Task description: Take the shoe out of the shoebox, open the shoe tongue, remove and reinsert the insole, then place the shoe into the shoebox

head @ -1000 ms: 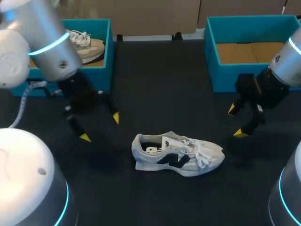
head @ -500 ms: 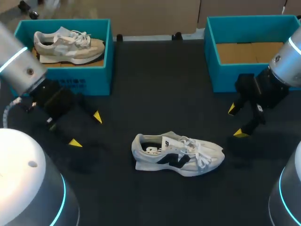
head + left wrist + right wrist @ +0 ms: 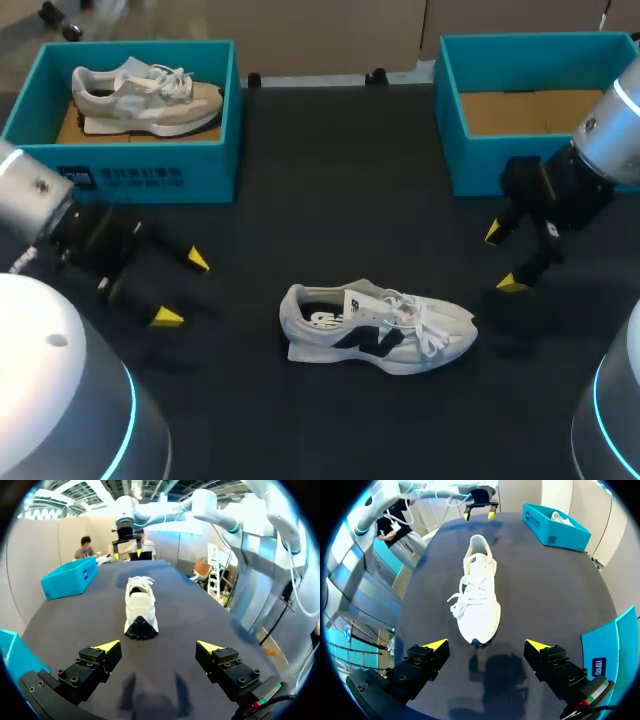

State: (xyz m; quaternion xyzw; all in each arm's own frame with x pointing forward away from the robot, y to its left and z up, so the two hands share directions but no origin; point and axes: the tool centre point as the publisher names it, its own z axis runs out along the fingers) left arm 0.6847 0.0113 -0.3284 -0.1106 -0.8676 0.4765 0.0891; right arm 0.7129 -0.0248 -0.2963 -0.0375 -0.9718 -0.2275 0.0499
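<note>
A white shoe with dark side markings (image 3: 375, 327) lies on its sole in the middle of the black table, heel toward my left arm, toe toward my right. My left gripper (image 3: 181, 288) stands open to the shoe's left, well apart from it; in the left wrist view the shoe (image 3: 140, 608) lies heel-first ahead of the open left gripper (image 3: 159, 646). My right gripper (image 3: 503, 258) hangs open just right of the toe; the shoe (image 3: 479, 590) lies toe-first ahead of the right gripper (image 3: 487, 645). An open teal shoebox (image 3: 470, 150) with a bare cardboard floor stands at the back right.
A second teal shoebox (image 3: 180, 160) at the back left holds a beige shoe (image 3: 145, 95). Bare black tabletop surrounds the white shoe on all sides.
My left arm has drawn back to the left and lowered, its gripper moving away from the shoe and uncovering the back-left box. The right arm and the shoe have stayed put.
</note>
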